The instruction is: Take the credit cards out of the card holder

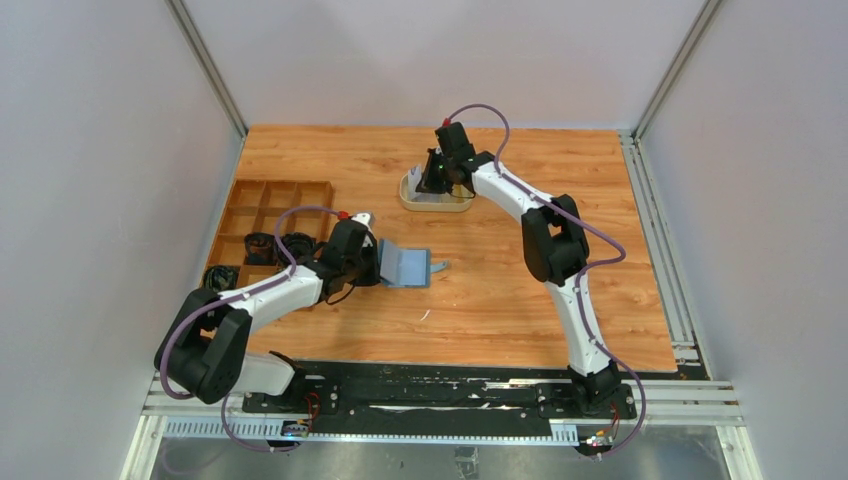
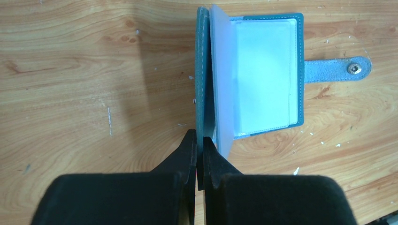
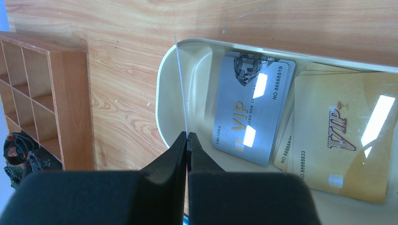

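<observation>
We grip the card holder (image 2: 267, 70) near, a credit card (image 3: 180, 84) far.
Left of centre, our left gripper (image 2: 197, 157) clamps its upright cover; by the far edge, our right gripper (image 3: 187, 140) pinches the card edge-on over the tray (image 3: 197, 61) holding more credit cards (image 3: 253, 112).

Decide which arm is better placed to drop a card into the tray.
Right: its fingers pinch a thin card edge-on over the tray; the left fingers are clamping the wallet open.
</observation>
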Robot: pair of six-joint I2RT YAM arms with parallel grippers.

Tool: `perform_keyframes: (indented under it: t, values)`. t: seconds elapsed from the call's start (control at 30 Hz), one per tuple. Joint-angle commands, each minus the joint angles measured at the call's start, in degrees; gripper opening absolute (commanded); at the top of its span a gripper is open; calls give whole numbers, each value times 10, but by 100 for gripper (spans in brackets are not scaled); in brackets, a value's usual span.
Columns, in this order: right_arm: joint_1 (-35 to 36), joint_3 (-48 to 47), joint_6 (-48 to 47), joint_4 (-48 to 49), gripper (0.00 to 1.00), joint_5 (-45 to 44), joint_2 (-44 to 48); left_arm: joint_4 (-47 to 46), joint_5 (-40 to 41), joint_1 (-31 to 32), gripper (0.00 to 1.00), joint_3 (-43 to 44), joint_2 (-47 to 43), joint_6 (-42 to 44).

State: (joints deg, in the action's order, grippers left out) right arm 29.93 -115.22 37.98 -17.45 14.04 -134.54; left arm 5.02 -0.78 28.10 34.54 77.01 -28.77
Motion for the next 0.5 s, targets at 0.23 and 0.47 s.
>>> perform_keyframes:
  t: [0.23, 0.47]
  values:
    - [-2, 43, 25, -9, 0, -21, -3, 44, 21, -1, 0, 1, 0, 17]
    - [-2, 90, 32, 16, 0, -14, 18, 35, 12, -1, 0, 1, 16, 18]
